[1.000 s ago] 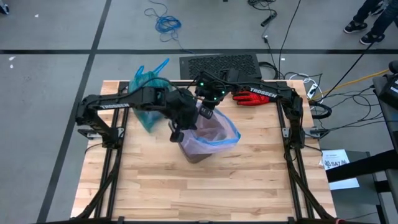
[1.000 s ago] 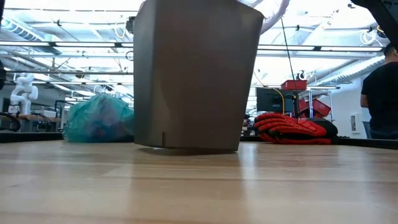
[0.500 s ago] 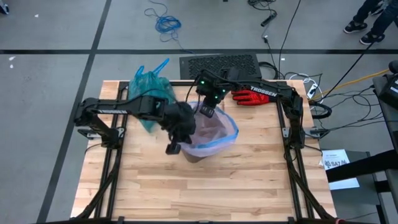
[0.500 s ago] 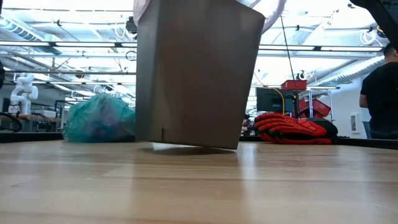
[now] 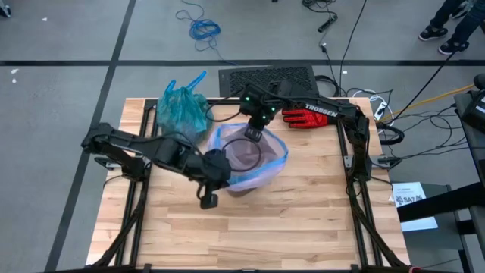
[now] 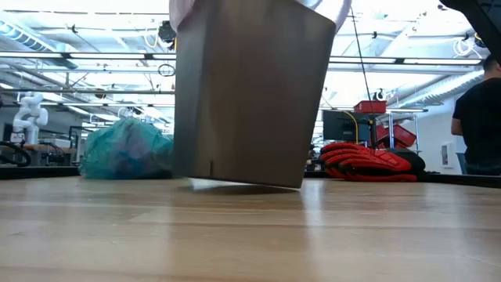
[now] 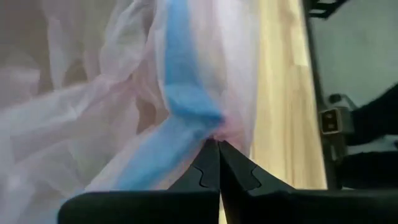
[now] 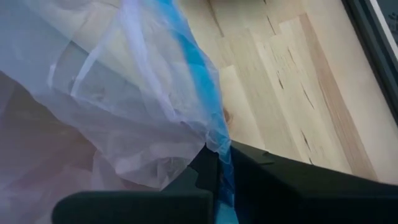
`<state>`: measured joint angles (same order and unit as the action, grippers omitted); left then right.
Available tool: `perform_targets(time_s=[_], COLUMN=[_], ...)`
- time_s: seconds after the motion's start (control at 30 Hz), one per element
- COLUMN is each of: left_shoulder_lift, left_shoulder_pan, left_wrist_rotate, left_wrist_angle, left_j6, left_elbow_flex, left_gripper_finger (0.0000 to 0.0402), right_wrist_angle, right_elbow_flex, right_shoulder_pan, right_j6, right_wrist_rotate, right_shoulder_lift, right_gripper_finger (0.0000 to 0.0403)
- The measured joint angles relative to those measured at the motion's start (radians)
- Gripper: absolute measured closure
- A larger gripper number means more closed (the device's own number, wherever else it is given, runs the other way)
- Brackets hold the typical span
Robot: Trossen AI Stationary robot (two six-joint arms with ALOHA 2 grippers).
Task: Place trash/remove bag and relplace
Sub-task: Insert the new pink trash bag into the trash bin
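Observation:
A grey-brown bin (image 6: 250, 94) stands mid-table, a little tilted. A pale pink translucent bag (image 5: 250, 155) with a blue rim strip lies spread over its mouth. My left gripper (image 5: 216, 168) is shut on the bag's rim on the bin's near left side. My right gripper (image 5: 255, 133) is shut on the rim at the far side. The teal-green bag (image 5: 182, 110), tied and full, rests on the table's far left part. No loose trash shows. My left gripper pinches the blue rim strip (image 7: 198, 119) of the pink bag between its two shut fingers; the film bunches into folds at their tips. The fingers slant down from the table's left. My right gripper pinches the blue rim strip (image 8: 214, 134) at the bag's edge between its shut fingers, slanting down from the far side. The film runs from the fingers down into the bin, gathered in several folds.
A red glove (image 5: 303, 117) lies at the far right of the table, behind the bin (image 5: 242, 182). A black mesh panel (image 5: 267, 77) sits past the far edge. Bare wood (image 5: 250, 227) stretches across the near half. A person (image 6: 479, 117) stands beyond the table on the right.
My left gripper has swung toward the table's near edge, rolling as it went, and kept its hold on the blue strip. The pink bag's mouth has spread wider over the bin. The bin has tipped slightly, its bottom edge lifting off the table on one side.

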<state>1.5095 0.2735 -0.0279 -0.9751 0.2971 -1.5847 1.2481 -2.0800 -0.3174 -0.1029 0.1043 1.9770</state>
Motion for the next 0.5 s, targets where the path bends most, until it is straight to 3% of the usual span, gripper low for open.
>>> perform_targets(time_s=[0.5], left_shoulder_lift=[-0.007], left_shoulder_pan=[0.057], left_wrist_rotate=[-0.232], left_wrist_angle=[0.089], left_j6=[0.171], left_elbow_flex=[0.206], left_gripper_finger=[0.0401], right_wrist_angle=[-0.002], right_elbow_flex=[0.0], right_shoulder_pan=[-0.009], right_j6=[-0.005], right_wrist_rotate=[-0.004], right_shoulder_lift=[0.0], right_gripper_finger=[0.0392])
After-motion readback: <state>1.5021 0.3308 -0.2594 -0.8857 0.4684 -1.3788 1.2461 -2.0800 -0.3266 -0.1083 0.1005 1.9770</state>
